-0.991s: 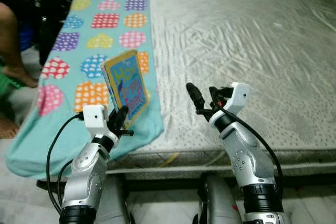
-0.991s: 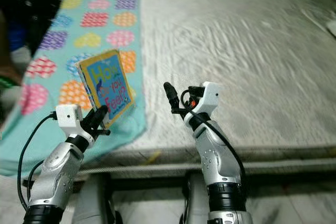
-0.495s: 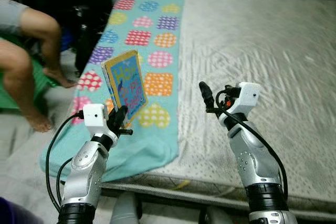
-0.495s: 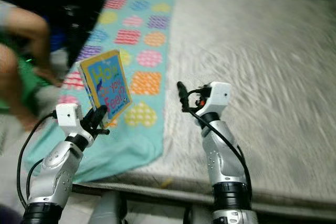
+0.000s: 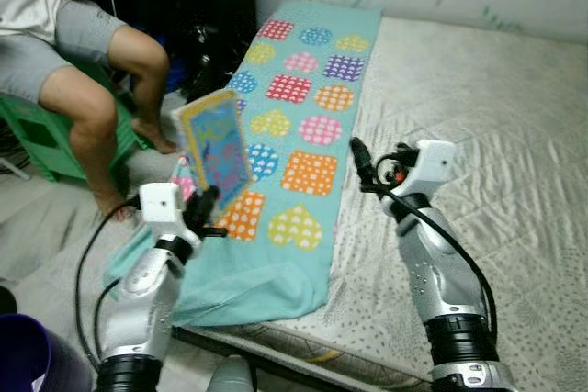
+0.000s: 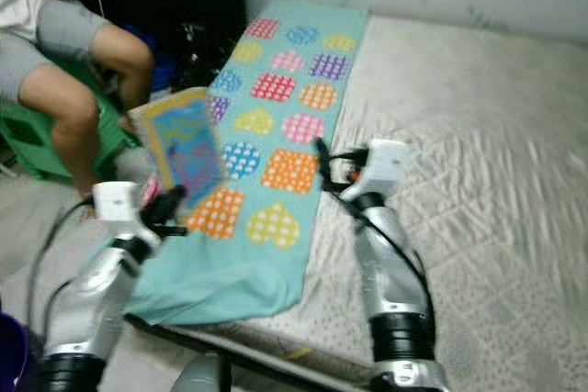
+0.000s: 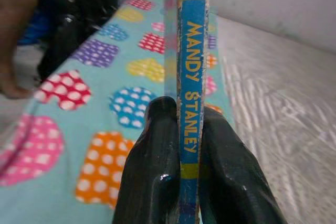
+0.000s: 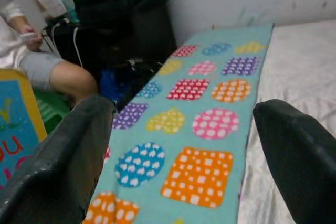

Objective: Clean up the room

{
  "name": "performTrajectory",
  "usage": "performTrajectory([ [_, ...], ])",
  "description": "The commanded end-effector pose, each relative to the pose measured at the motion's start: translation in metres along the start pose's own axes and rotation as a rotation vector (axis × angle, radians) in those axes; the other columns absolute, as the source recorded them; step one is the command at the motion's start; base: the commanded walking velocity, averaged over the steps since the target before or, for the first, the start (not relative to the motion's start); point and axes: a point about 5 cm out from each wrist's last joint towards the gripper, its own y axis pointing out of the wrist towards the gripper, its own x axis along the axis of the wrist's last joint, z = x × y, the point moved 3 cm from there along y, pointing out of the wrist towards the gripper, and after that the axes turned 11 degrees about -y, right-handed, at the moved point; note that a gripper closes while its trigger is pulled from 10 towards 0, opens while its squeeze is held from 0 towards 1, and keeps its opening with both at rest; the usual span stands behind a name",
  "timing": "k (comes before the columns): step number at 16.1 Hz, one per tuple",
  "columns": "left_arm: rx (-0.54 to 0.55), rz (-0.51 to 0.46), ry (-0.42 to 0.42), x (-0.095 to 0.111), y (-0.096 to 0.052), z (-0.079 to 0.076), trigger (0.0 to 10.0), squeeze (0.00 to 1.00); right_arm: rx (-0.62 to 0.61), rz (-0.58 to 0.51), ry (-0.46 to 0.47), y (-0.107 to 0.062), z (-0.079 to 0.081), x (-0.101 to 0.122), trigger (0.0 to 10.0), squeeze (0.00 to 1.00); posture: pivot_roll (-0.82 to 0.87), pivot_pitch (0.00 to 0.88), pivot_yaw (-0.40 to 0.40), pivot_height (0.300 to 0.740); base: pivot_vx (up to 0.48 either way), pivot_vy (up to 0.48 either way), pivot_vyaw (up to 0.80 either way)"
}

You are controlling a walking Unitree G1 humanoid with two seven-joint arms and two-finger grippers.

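A children's book (image 5: 216, 142) with a blue cover and yellow border stands upright in the air, held by its lower edge in my left gripper (image 5: 204, 208). In the left wrist view both black fingers (image 7: 153, 167) press on the blue spine (image 7: 190, 72), which reads "MANDY STANLEY". The book hangs over the near left corner of the bed, above a teal blanket (image 5: 308, 107) with coloured dotted patches. My right gripper (image 5: 360, 161) is raised over the blanket's right edge, open and holding nothing; its fingers (image 8: 59, 167) stand wide apart in the right wrist view.
The blanket lies along the left side of a bare grey mattress (image 5: 496, 126) against a pale wall. A person (image 5: 87, 52) sits on a green stool (image 5: 37, 140) left of the bed, feet on the floor. A purple bin (image 5: 26, 355) stands at the lower left.
The whole view has swung to the left, bringing in the seated person, the floor and the purple bin. Both arms have risen, and the book stays in the left gripper.
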Motion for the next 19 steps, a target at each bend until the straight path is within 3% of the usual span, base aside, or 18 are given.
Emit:
performTrajectory([
  [1,-0.052,-0.022,0.0,0.002,0.005,-0.015,0.3,0.0,-0.058,0.018,-0.012,-0.005,-0.016,-0.005,10.0,0.0,-0.09,0.032,0.03,0.74,0.0,0.0,0.0],
  [7,-0.051,-0.011,0.004,0.0,0.006,-0.016,0.8,0.0,-0.089,0.032,-0.02,-0.006,-0.02,-0.01,10.0,0.0,-0.09,0.033,0.03,0.74,0.0,0.0,-0.07],
  [12,-0.045,-0.01,0.001,-0.002,0.006,-0.017,0.7,0.0,-0.118,0.052,-0.036,-0.005,-0.024,-0.013,10.0,0.0,-0.09,0.037,0.021,0.74,0.0,0.0,0.0],
  [13,-0.046,-0.01,-0.002,-0.003,0.006,-0.017,1.6,0.0,-0.117,0.053,-0.036,-0.004,-0.024,-0.013,10.0,0.0,-0.09,0.037,0.02,0.74,0.0,0.0,0.0],
  [14,-0.048,-0.009,-0.001,-0.003,0.006,-0.018,5.2,0.0,-0.12,0.059,-0.03,-0.004,-0.024,-0.014,10.0,0.0,-0.09,0.037,0.019,0.74,0.0,0.0,0.0],
  [16,-0.04,0.004,0.002,-0.005,0.005,-0.016,10.0,0.0,-0.122,0.074,-0.027,-0.004,-0.024,-0.016,10.0,0.0,-0.09,0.038,0.018,0.74,0.0,0.0,-0.3],
  [19,-0.025,0.004,0.0,-0.004,0.006,-0.015,10.0,0.0,-0.124,0.077,-0.031,-0.004,-0.024,-0.017,10.0,0.0,-0.09,0.041,0.014,0.74,0.0,0.0,-0.8],
])
